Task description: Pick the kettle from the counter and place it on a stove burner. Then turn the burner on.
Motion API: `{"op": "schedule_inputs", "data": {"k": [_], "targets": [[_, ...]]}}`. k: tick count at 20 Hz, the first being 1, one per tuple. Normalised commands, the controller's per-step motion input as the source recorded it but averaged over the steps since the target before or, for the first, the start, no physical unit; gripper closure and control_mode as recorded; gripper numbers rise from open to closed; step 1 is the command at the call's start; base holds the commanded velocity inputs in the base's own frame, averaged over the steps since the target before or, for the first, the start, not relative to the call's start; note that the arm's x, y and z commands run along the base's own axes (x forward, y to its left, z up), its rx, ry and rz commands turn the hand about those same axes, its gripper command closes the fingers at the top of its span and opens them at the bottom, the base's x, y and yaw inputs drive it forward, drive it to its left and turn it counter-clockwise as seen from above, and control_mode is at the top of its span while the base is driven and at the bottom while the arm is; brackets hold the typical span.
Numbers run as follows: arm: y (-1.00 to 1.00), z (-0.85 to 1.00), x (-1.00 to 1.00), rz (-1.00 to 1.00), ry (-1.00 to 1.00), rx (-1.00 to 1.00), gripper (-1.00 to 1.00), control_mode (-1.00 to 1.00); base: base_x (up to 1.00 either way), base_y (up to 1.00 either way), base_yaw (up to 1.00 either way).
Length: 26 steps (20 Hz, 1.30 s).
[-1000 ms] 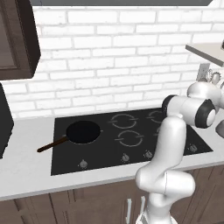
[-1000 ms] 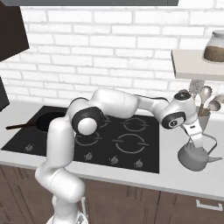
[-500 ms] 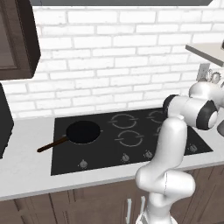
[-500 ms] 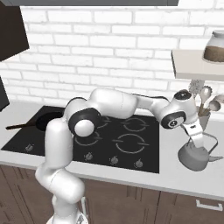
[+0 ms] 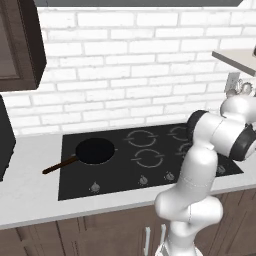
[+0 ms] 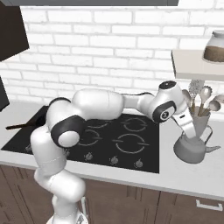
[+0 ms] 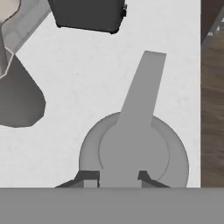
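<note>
The grey-white kettle [image 6: 191, 148] is held just above the right end of the counter [image 6: 179, 175], just right of the black cooktop. My gripper [image 6: 193, 129] comes down onto its top from the upper left and is shut on the arched handle. Seen from above in the hand view, the kettle [image 7: 133, 153] lies right under my gripper [image 7: 117, 177], with both fingertips [image 7: 89, 177] pressed against the handle band and the spout pointing up the picture. The nearest stove burner [image 6: 130, 143] is a grey ring left of the kettle; another stove burner [image 5: 148, 157] shows just behind that ring.
A grey utensil holder [image 6: 199, 118] with spoons stands close behind the kettle. A black pan [image 5: 95, 150] with a long handle sits on the cooktop's left side. Knobs [image 6: 113, 161] line the cooktop's front. A wall shelf [image 6: 197, 65] carries a jar. A dark box [image 7: 87, 15] stands past the kettle's spout.
The hand and the kettle look slightly higher and further left in the right base view. The rest of the scene is as before.
</note>
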Motion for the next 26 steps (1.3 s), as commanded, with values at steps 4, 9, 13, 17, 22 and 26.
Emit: {"op": "schedule_inputs", "data": {"k": [4, 9, 13, 17, 22, 26], "targets": [[0.66, 0.49, 0.0, 0.0, 0.0, -0.12, 1.0, -1.0, 0.0, 0.0, 0.0], [0.76, 0.4, 0.0, 0.0, 0.0, -0.1, 1.0, -1.0, 0.0, 0.0, 0.0], [0.81, 0.26, 0.0, 0.0, 0.0, -0.04, 1.0, -1.0, 0.0, 0.0, 0.0], [0.88, 0.07, 0.02, 0.0, 0.0, -0.02, 1.0, -1.0, 0.0, 0.0, 0.0], [0.85, 0.0, 0.16, 0.0, 0.0, -0.01, 1.0, -1.0, 0.0, 0.0, 0.0], [0.65, 0.0, 0.37, 0.0, 0.0, 0.0, 1.0, -1.0, 0.0, 0.0, 0.0]]}}
